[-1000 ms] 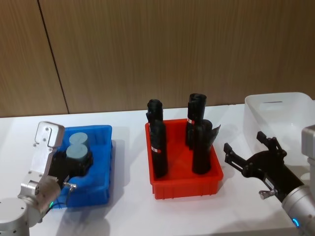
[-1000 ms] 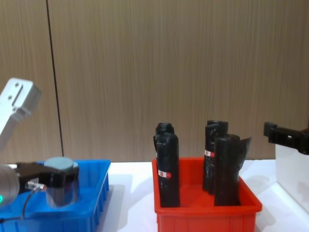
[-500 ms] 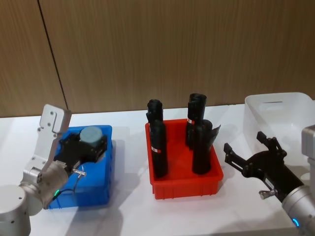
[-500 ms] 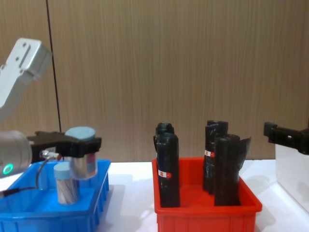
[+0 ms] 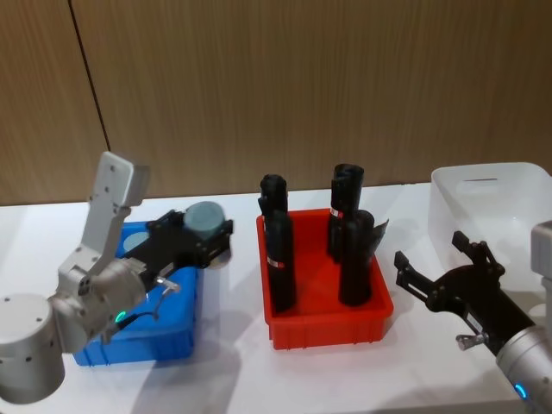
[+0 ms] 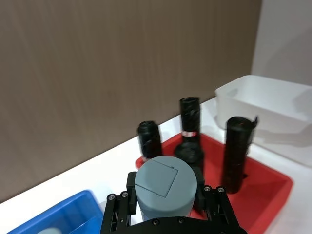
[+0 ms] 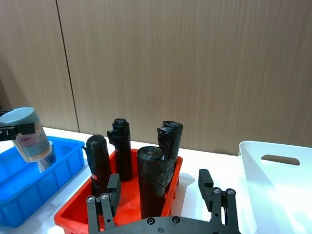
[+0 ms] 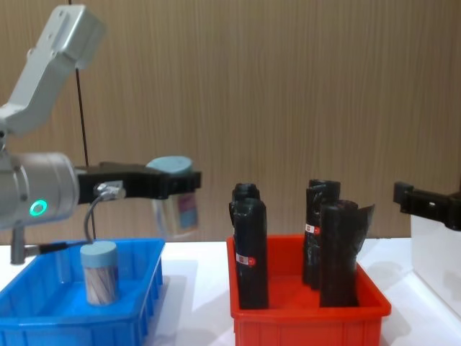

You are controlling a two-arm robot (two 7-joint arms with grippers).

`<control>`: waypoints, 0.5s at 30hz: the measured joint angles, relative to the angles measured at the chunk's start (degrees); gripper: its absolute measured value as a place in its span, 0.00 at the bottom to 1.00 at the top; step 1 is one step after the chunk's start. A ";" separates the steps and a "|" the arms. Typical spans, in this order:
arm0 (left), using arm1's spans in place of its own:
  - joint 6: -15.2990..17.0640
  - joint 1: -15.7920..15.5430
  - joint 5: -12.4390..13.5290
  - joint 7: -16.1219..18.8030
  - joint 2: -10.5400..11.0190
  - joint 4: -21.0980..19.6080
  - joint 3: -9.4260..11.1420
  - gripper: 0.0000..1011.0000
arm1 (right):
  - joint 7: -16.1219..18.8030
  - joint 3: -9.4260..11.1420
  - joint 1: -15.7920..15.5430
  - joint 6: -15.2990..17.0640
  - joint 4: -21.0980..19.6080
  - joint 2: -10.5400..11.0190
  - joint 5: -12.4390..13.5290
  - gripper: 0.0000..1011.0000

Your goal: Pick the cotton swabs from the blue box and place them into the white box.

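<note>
Head view: held one jar of cotton swabs (image 5: pixel 205 219), clamped in the left gripper (image 5: pixel 202 238), above the right rim of the blue box (image 5: pixel 138 338). Stood well apart from the white box (image 5: pixel 496 203), with the red bin (image 5: pixel 332 328) of black rolls (image 5: pixel 278 250) between. Could knock a roll over if taken across too low.

Left wrist view: faced those rolls just beyond the lid (image 6: pixel 165 187).

Right wrist view: showed the right gripper (image 7: pixel 163 197) spread wide and empty near the white box. Could foul the drop there.

Chest view: gripped high by the lid, body hanging free, so might slip on a jolt. Showed a second jar (image 8: pixel 99 272) upright in the blue box.
</note>
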 joint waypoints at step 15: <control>7.33 -5.08 -1.49 -12.03 -2.34 0.18 1.41 0.66 | 0.00 0.00 0.00 0.00 0.00 0.00 0.00 0.99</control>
